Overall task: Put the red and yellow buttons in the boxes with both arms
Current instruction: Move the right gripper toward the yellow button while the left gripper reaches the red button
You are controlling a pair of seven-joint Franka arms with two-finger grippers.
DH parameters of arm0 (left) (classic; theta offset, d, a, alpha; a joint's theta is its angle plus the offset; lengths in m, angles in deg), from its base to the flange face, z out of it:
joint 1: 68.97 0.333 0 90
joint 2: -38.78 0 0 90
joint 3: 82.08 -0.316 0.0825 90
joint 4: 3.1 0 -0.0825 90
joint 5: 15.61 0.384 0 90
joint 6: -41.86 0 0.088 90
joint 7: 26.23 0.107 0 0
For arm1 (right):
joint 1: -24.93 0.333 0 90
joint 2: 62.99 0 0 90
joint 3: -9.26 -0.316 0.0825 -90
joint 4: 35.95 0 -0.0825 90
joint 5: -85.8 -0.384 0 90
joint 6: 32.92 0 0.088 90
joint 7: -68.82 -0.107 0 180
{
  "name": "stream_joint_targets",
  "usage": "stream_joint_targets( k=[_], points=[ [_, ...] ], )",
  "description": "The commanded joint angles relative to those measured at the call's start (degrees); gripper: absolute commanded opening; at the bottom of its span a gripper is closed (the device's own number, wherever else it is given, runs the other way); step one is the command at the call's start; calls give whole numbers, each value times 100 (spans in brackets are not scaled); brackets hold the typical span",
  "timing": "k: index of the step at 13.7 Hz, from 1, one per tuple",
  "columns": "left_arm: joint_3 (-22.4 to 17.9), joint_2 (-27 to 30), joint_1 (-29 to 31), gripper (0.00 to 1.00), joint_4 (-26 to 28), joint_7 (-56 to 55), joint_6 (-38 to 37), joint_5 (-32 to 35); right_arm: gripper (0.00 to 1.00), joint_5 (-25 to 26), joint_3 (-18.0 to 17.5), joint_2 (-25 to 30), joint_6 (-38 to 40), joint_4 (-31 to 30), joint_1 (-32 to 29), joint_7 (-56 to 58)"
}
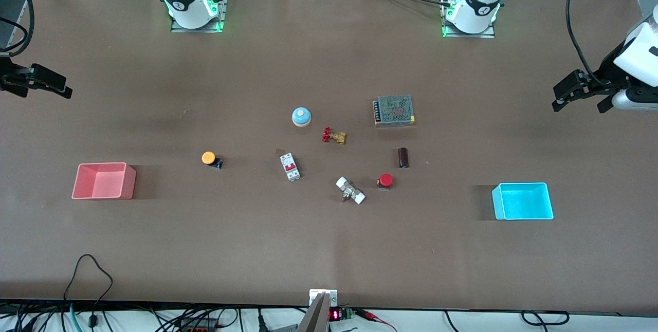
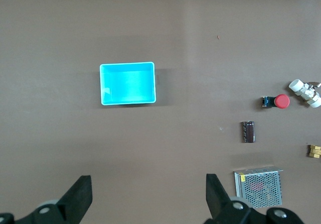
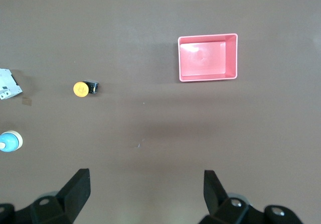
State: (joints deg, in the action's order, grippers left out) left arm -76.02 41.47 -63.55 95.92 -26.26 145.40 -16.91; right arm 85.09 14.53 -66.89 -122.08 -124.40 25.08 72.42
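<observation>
On the brown table point(image 1: 329, 250), you have both arms parked high at the ends. The left gripper point(image 1: 583, 96) hangs over the left arm's end with its fingers spread wide and holding nothing; the right gripper point(image 1: 38, 83) hangs the same way over the right arm's end.

The cyan box point(image 1: 523, 201) sits near the left arm's end and the pink-red box point(image 1: 104, 181) near the right arm's, both unfilled.

The mesh-covered power supply point(image 1: 394, 110), white circuit breaker point(image 1: 290, 166), blue-domed button point(image 1: 301, 116) and brass valve point(image 1: 334, 135) are clutter.

The red button point(image 1: 385, 181) lies nearer the cyan box, the yellow button point(image 1: 209, 158) nearer the pink-red one. Both look light, rigid and on their sides. Their round caps would likely slip, so pinch across the small black base or the neck.
</observation>
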Motion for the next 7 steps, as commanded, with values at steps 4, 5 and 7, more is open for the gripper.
stream_joint_targets(
  k=[4, 5, 7],
  points=[
    [44, -39, -31, 100, -24, -49, -35, -125, 100, 53, -43, 74, 38, -84, -50, -27],
    [88, -162, -84, 100, -32, -75, -9, -159, 100, 70, -43, -14, 21, -84, -50, -26],
    [298, -399, -120, 100, -24, -225, 140, -213, 100, 36, -43, -268, -23, -93, -24, -35]
  ],
)
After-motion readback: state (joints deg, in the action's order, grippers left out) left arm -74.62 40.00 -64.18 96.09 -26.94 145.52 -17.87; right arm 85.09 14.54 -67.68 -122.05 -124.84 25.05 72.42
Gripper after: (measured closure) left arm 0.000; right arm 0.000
